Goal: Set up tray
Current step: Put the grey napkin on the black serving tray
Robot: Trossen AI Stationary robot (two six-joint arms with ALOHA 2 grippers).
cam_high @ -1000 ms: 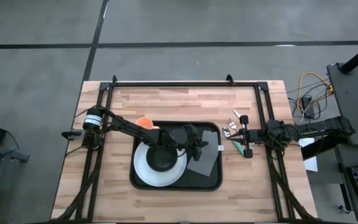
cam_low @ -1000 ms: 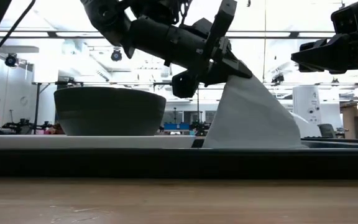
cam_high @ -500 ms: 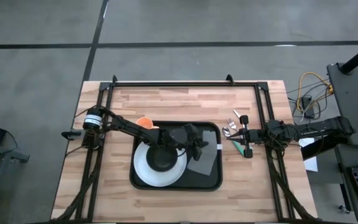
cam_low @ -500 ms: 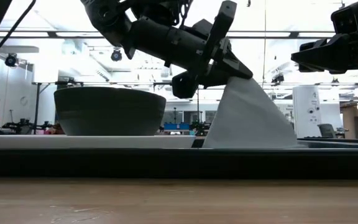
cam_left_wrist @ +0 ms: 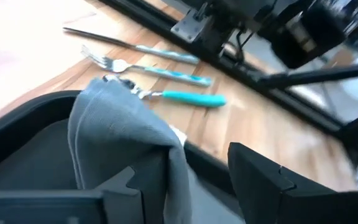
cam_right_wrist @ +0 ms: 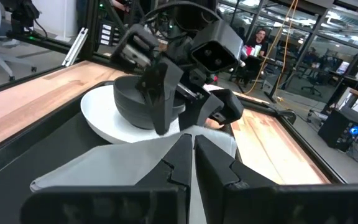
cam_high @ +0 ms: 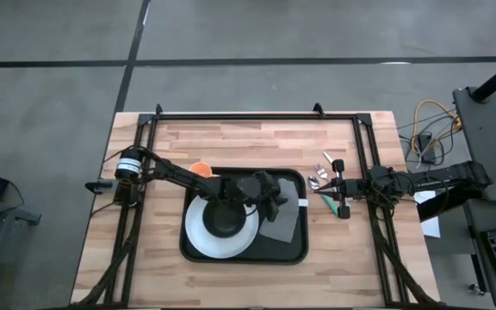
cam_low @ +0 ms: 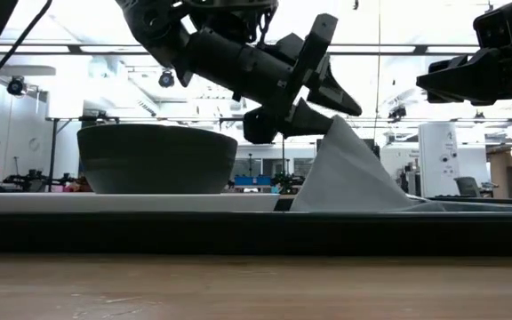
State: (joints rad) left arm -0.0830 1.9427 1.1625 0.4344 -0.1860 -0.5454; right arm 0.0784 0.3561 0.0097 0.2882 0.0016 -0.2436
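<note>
A black tray [cam_high: 293,248] holds a white plate [cam_high: 198,237] with a dark bowl [cam_high: 224,220] on it. A grey napkin [cam_high: 284,222] takes up the tray's right half, its lower edges on the tray floor and its middle standing up in a peak [cam_low: 336,124]. My left gripper [cam_high: 275,207] hangs open just over that peak [cam_left_wrist: 117,99], slanting down from the left. My right gripper [cam_high: 334,185] is shut on nothing, raised above the table right of the tray [cam_low: 443,80]. My left gripper is open, and the napkin's raised fold [cam_left_wrist: 157,155] leans against the inner side of one finger [cam_left_wrist: 132,186]. The other finger [cam_left_wrist: 266,180] stands apart from the cloth. The napkin's base lies on the tray [cam_low: 238,231].
Cutlery lies on the wood right of the tray: a fork [cam_left_wrist: 123,65], a teal-handled piece [cam_left_wrist: 191,98] and others [cam_high: 321,178], below my right gripper. An orange object [cam_high: 199,170] sits at the tray's far left corner. A black frame runs along the table's edges.
My left gripper has opened and let go of the napkin's peak, tipping and sinking a little. The napkin's peak has sagged lower while its base stayed on the tray. My right arm has kept still.
</note>
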